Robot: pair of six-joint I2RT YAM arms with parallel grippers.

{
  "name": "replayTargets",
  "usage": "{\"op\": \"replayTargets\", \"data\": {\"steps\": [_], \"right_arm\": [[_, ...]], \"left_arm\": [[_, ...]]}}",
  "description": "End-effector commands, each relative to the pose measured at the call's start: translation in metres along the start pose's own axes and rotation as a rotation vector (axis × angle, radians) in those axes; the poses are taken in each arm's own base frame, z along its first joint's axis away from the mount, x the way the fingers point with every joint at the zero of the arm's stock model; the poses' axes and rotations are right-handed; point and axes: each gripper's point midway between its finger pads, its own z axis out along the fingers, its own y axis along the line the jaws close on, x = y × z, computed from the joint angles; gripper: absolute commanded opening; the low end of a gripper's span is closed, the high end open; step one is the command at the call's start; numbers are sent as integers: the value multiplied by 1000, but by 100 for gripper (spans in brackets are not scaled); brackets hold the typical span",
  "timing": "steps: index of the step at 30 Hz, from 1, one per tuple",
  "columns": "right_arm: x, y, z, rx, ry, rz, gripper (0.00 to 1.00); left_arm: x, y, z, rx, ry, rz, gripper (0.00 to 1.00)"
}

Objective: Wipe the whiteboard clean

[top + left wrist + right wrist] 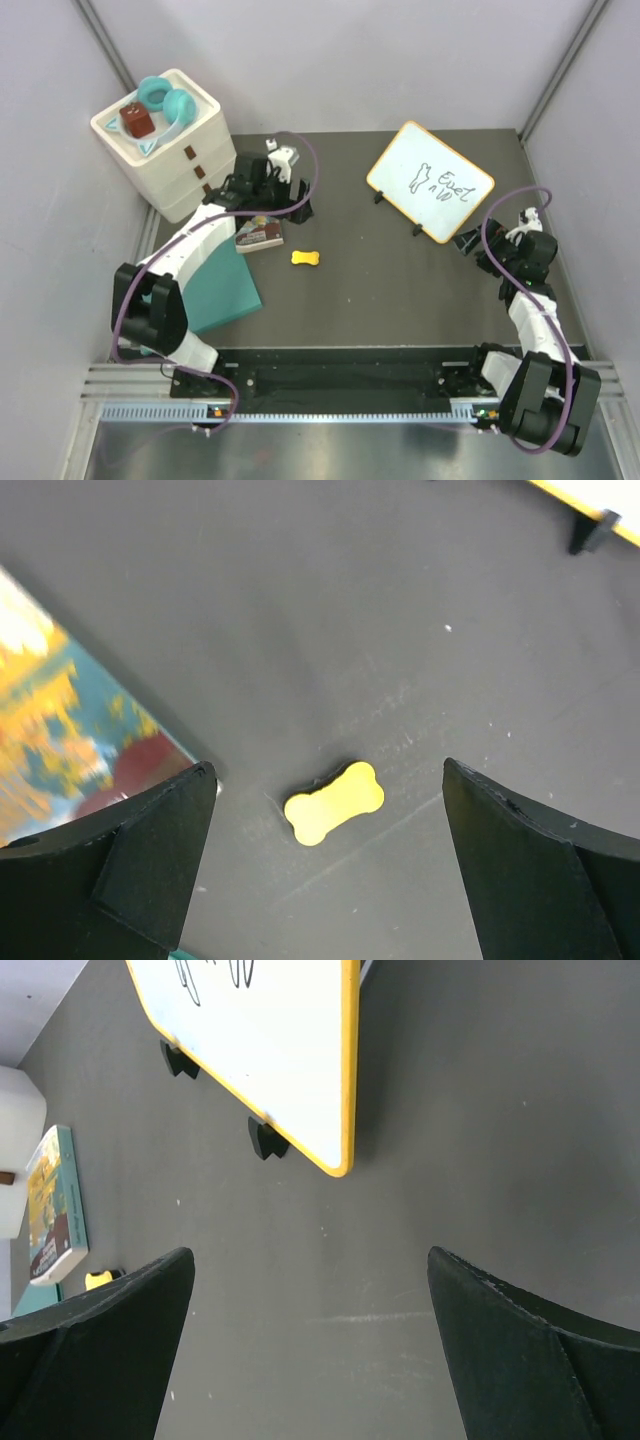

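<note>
Aimed left gripper (326, 778), fingers apart, at yellow eraser (334, 802); whiteboard (430, 180) scribbles unwiped. Parked right gripper (308, 1256) likewise spread. Needed next: descent, closure on eraser.

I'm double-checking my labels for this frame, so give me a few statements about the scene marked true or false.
The whiteboard has black scribbles on it. True.
The left gripper is shut on the yellow bone-shaped piece. False: it is open, and the piece lies untouched on the table.
The right gripper is open and holds nothing. True.
The teal headphones lie on the table. False: they sit on top of the white drawer unit.
</note>
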Motion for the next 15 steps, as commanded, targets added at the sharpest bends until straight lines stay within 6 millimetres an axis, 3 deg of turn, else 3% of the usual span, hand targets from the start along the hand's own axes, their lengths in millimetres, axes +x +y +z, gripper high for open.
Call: {"op": "replayTargets", "data": {"steps": [1, 3, 6, 7, 11, 15], "right_arm": [[-4, 9, -2, -40, -15, -41, 99], [-3, 10, -1, -43, -16, -40, 99], [-1, 8, 0, -41, -10, -31, 99], [-1, 8, 0, -40, -8, -31, 99], [3, 4, 4, -33, 9, -14, 99], [7, -1, 8, -22, 35, 5, 99]], "left_arm": [[-25, -21, -9, 99, 25, 226, 99], [-28, -23, -9, 128, 29, 335, 99], [-9, -27, -10, 210, 94, 532, 98], [7, -25, -8, 227, 125, 584, 98], [36, -22, -1, 224, 166, 849, 99], [69, -26, 6, 322, 232, 948, 99]]}}
